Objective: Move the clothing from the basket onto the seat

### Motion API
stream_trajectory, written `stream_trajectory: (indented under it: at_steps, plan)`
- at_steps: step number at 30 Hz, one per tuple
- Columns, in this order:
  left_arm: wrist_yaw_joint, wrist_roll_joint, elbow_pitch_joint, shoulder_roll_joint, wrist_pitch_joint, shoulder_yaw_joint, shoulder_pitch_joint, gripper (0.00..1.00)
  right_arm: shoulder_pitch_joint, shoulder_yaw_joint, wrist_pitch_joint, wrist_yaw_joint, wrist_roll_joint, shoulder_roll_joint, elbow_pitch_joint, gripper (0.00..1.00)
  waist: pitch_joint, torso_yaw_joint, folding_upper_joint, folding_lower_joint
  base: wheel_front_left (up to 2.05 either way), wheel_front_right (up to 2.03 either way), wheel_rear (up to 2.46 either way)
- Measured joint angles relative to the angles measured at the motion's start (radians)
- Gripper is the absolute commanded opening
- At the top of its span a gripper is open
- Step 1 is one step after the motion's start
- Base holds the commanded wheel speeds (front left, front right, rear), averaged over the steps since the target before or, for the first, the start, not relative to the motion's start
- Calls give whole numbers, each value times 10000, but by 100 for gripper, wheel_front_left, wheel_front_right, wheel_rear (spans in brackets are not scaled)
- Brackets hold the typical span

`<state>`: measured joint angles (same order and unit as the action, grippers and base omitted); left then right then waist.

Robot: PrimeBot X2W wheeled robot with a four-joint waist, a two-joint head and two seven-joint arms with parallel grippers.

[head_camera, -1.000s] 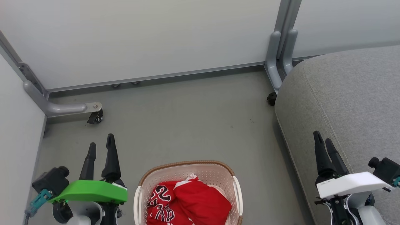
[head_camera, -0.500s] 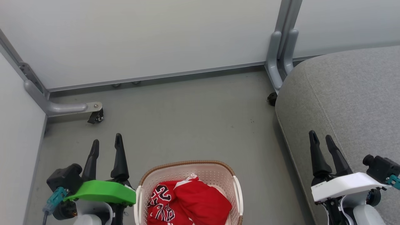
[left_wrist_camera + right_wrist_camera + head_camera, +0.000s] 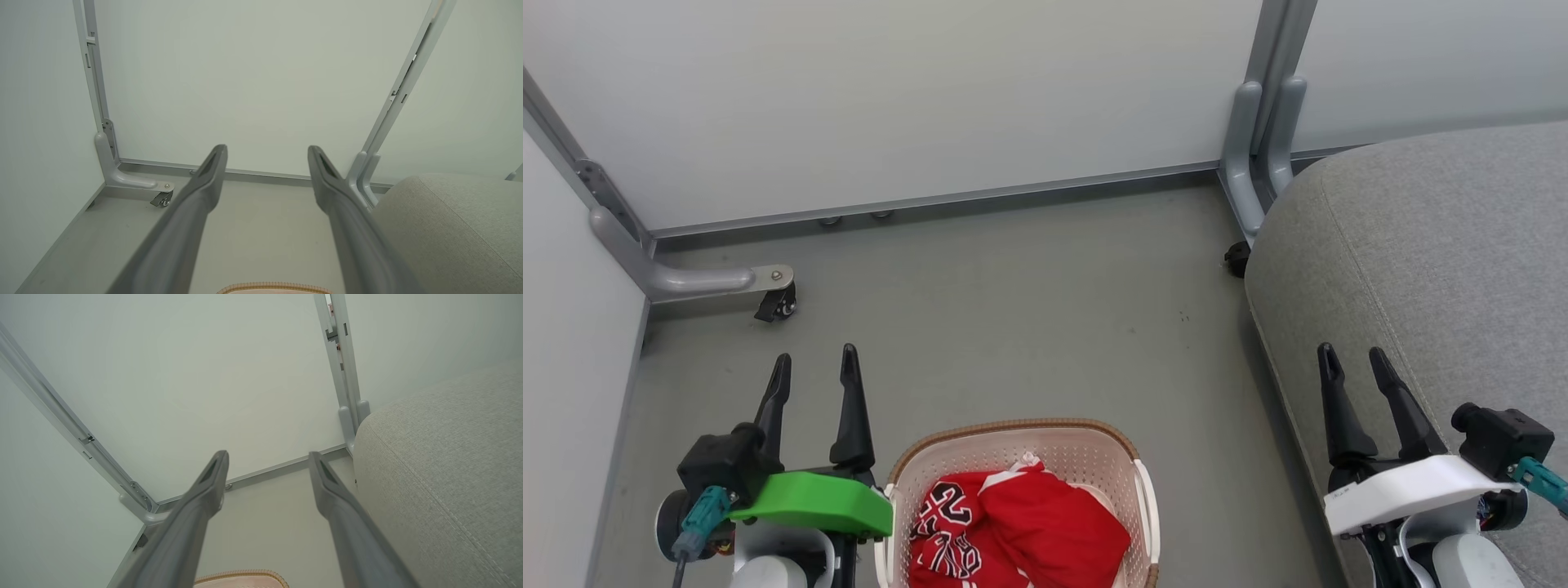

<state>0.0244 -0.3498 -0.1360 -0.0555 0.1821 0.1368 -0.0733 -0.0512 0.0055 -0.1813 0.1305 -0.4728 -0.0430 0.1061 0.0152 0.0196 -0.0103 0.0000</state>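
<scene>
Red jersey [image 3: 943, 527] in basket [image 3: 1013, 426], black-and-white lettering crumpled, unreadable

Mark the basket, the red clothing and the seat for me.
basket [image 3: 1013, 425]: head view, on its brown far rim.
red clothing [image 3: 1054, 531]: head view, on the plain red piece on top.
seat [image 3: 1445, 261]: head view, on its grey top surface.

Pale walls [image 3: 890, 106], apparently partitions; grey floor [image 3: 1029, 310]
</scene>
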Motion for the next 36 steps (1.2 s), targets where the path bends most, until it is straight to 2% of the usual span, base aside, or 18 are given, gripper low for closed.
stream_trajectory:
  at_steps: [12,36]
  plan:
    - [65,1016,98,-17,253,163,-87,100,9,-54,-240,0,1365,-19,-23,100,-17,70,0,0,0,0,0]
    - [59,2587,4,-17,727,251,-87,100,34,-2,-719,0,3162,-38,194,100,-53,195,0,0,0,0,0]
